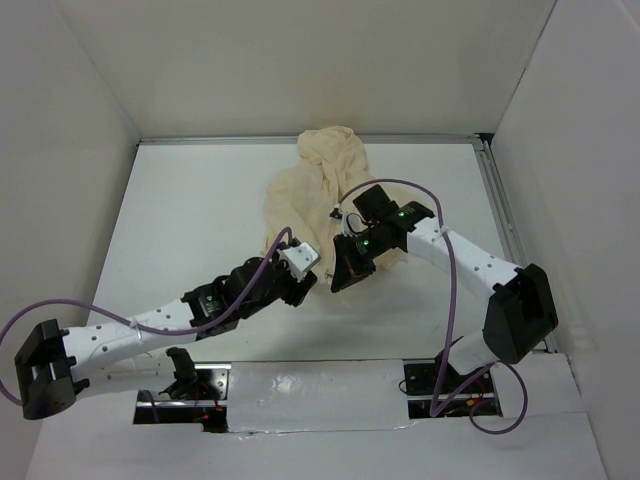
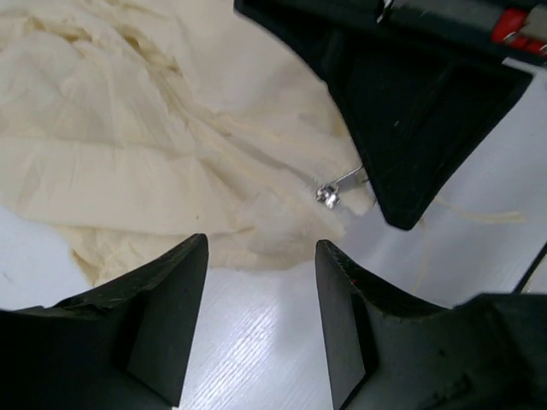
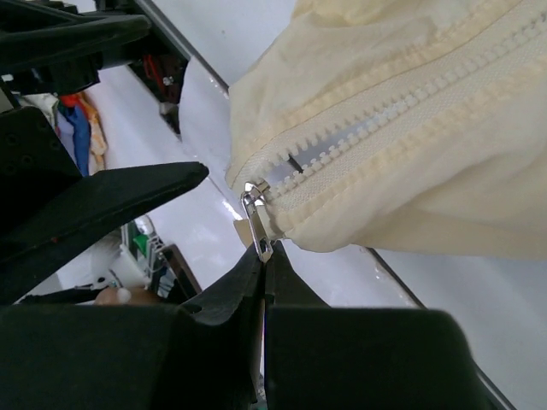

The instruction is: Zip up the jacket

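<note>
The cream jacket (image 1: 310, 190) lies bunched at the back middle of the table, its hem toward the arms. My right gripper (image 1: 345, 272) is shut on the small metal zipper pull (image 3: 257, 226) at the bottom end of the zipper, whose teeth (image 3: 402, 107) stand parted just above the slider. The pull also shows in the left wrist view (image 2: 329, 195), beside the right gripper's dark fingers (image 2: 402, 128). My left gripper (image 1: 300, 290) is open and empty, its fingertips (image 2: 192, 282) just short of the jacket's hem (image 2: 171, 222).
White walls enclose the table (image 1: 190, 220) on three sides. A metal rail (image 1: 500, 200) runs along the right edge. Purple cables loop over both arms. The two grippers sit close together at the jacket's near hem.
</note>
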Motion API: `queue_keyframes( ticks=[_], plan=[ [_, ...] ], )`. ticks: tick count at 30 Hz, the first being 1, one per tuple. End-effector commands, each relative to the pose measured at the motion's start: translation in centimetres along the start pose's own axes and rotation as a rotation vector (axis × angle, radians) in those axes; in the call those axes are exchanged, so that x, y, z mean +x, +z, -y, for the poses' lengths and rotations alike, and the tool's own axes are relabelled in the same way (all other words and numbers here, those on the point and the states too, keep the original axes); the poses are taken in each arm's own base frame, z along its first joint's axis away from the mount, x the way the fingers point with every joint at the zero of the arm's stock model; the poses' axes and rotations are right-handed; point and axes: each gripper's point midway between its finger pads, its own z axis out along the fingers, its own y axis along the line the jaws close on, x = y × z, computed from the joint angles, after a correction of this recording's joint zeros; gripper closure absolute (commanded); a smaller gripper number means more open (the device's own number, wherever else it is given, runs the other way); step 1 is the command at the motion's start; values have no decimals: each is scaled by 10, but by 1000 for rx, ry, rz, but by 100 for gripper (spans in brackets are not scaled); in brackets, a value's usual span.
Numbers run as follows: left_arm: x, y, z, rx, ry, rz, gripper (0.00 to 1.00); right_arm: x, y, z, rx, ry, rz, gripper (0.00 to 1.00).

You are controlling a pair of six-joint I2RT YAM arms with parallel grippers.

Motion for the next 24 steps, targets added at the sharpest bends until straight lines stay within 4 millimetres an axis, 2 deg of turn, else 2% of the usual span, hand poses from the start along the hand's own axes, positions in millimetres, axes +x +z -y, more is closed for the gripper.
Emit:
queue_keyframes(
  ticks=[1, 2, 4, 10, 13, 16, 19, 24],
  plan=[
    [-41, 2, 13, 57, 120, 156, 36, -1, -10, -18, -74, -10, -17, 100],
    [-46, 2, 15, 65, 137, 164, 37, -3, -10, -16, -79, 3, -18, 100],
    [-42, 9, 20, 49, 185, 142, 37, -3, -12, -21, -113, 15, -25, 100],
    [-29, 18, 7, -53, 210, 75, 38, -8, -19, -23, -157, 44, -10, 100],
    [-29, 14, 7, -53, 201, 79, 38, -12, -22, -20, -165, 66, 0, 100],
    [-37, 11, 14, -7, 203, 122, 38, -10, -22, -26, -213, 65, -16, 100],
    [-41, 15, 18, 9, 230, 153, 38, -9, -23, -29, -228, 64, -21, 100],
    [-37, 28, 17, -11, 266, 133, 41, -9, -24, -34, -258, 61, -22, 100]
  ],
)
